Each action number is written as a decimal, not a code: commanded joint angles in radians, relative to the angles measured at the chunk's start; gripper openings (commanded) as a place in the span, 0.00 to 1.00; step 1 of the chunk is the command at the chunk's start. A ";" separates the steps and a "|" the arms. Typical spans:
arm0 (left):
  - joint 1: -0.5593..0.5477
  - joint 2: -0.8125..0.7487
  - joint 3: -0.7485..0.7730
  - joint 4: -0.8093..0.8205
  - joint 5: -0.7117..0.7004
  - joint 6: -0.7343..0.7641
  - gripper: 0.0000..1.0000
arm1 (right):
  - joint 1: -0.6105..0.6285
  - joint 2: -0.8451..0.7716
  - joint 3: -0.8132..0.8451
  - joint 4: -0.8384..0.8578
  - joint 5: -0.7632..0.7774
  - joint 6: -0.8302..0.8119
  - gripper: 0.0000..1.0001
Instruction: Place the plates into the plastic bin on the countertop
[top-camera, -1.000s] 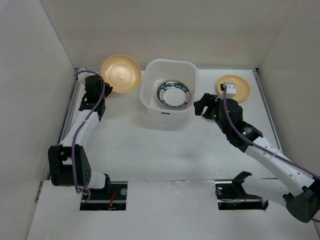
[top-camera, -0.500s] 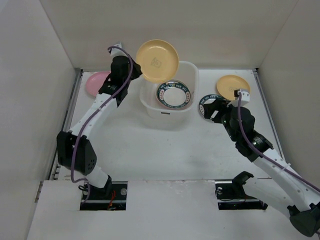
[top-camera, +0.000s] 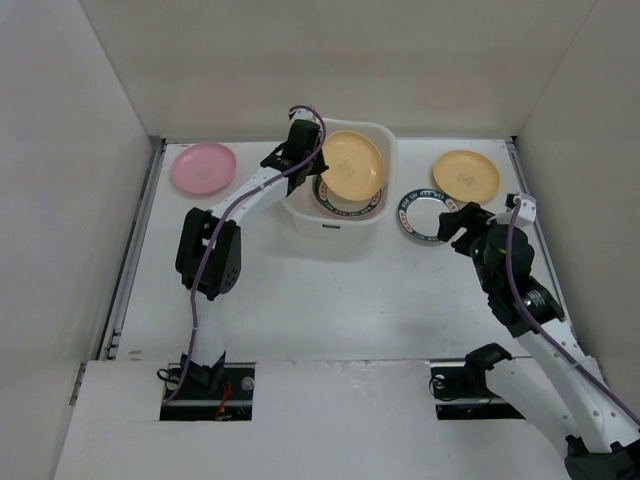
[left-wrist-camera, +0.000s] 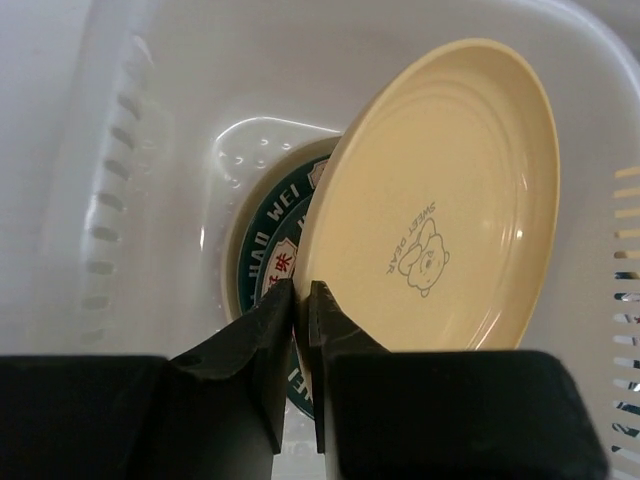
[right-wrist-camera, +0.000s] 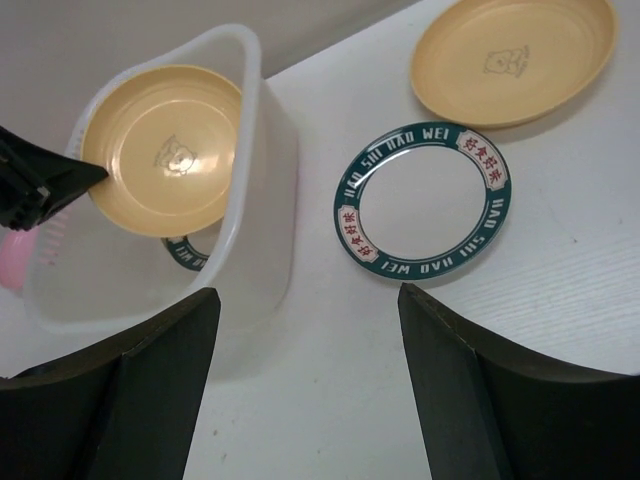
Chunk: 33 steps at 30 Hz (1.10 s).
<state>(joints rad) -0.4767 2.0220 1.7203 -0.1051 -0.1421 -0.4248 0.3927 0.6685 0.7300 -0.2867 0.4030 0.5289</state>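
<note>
**Yellow plate held tilted inside the bin**

On my screen the white countertop (top-camera: 330, 290) carries the translucent plastic bin (top-camera: 340, 236) toward its far side, about midway across. A green-rimmed plate (left-wrist-camera: 265, 245) lies flat on the bin's perforated bottom. Over it, inside the bin, a yellow-orange plate (left-wrist-camera: 440, 200) with a small bear print stands steeply tilted. I cannot tell whether the two plates touch.

Three plates lie on the countertop outside the bin. A second green-rimmed plate (top-camera: 424, 214) is just right of it, another yellow-orange plate (top-camera: 466, 176) is beyond that, and a pink plate (top-camera: 203, 168) is well to the left.

My left gripper (left-wrist-camera: 303, 295) pinches the tilted plate's rim between closed fingers. My right gripper (right-wrist-camera: 308, 300) hangs spread wide and empty near the green-rimmed plate on the countertop.
</note>
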 joint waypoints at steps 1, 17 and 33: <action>-0.010 0.006 0.099 -0.011 -0.002 0.046 0.10 | -0.045 0.022 -0.021 -0.031 -0.012 0.071 0.78; -0.070 -0.044 0.059 -0.012 -0.088 0.219 1.00 | -0.363 0.192 -0.287 0.176 -0.299 0.390 0.78; -0.066 -0.575 -0.442 0.131 -0.116 0.159 1.00 | -0.536 0.735 -0.212 0.616 -0.576 0.434 0.71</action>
<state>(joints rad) -0.5583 1.5078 1.3560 -0.0242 -0.2417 -0.2420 -0.1299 1.3521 0.4702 0.1780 -0.0959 0.9421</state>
